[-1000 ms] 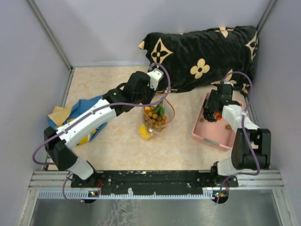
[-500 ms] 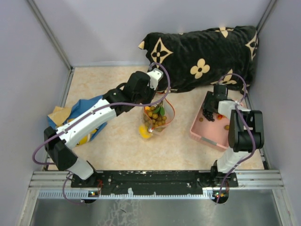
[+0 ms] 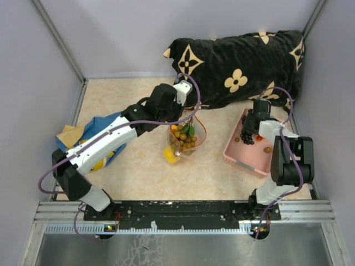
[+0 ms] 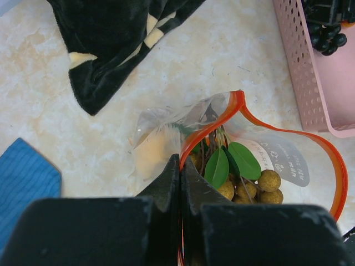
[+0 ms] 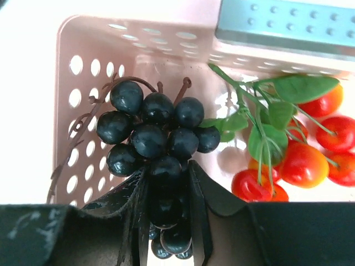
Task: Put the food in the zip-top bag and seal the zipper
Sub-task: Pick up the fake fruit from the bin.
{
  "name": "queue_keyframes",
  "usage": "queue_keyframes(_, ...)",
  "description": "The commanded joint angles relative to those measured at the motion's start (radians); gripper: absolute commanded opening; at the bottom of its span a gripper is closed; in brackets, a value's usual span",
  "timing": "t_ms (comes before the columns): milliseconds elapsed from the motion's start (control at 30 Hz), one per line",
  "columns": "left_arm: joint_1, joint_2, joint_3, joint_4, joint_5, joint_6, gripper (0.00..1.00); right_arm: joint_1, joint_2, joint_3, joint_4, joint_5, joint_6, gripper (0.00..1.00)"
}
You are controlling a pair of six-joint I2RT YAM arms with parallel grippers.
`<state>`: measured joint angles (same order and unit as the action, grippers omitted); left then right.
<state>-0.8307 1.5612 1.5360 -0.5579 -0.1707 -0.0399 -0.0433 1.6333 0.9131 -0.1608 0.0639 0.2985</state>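
The clear zip-top bag (image 3: 184,138) stands open mid-table, its orange-red zipper strip (image 4: 288,136) curving round the mouth. Brown-tan berries (image 4: 269,181) with green leaves and a yellow lemon (image 3: 171,154) lie inside. My left gripper (image 4: 181,177) is shut on the zipper strip at the mouth's left side. My right gripper (image 5: 166,185) is shut on the dark purple grapes (image 5: 150,127) inside the pink basket (image 3: 244,155). Orange-red green-topped fruits (image 5: 302,163) lie beside the grapes. The white slider end is not visible.
A black pillow with cream flowers (image 3: 238,66) lies at the back. Blue cloth with a yellow thing (image 3: 97,138) lies at left under the left arm. Grey walls close in on both sides.
The right arm's elbow has shifted slightly and the basket has nudged a little; its gripper stays over the grapes. The left arm and bag have not moved.
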Motion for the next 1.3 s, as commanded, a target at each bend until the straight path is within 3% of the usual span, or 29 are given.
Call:
queue_keyframes(0,0.012,-0.009,-0.002,0.027,0.017,-0.021,0.0,-0.004,-0.129,-0.01,-0.037,0.037,-0.005,0.24)
queue_keyframes(667,0.047,-0.011,-0.027,0.036,0.031,-0.059,0.0,0.08,-0.63,-0.032,-0.15,-0.022,0.033,0.17)
queue_keyframes(1000,0.072,-0.006,-0.017,0.034,0.053,-0.093,0.0,0.289,-0.795,0.02,-0.073,-0.078,0.153,0.11)
queue_keyframes(1267,0.076,-0.001,-0.013,0.036,0.064,-0.102,0.0,0.534,-0.824,0.012,0.126,-0.066,0.259,0.09)
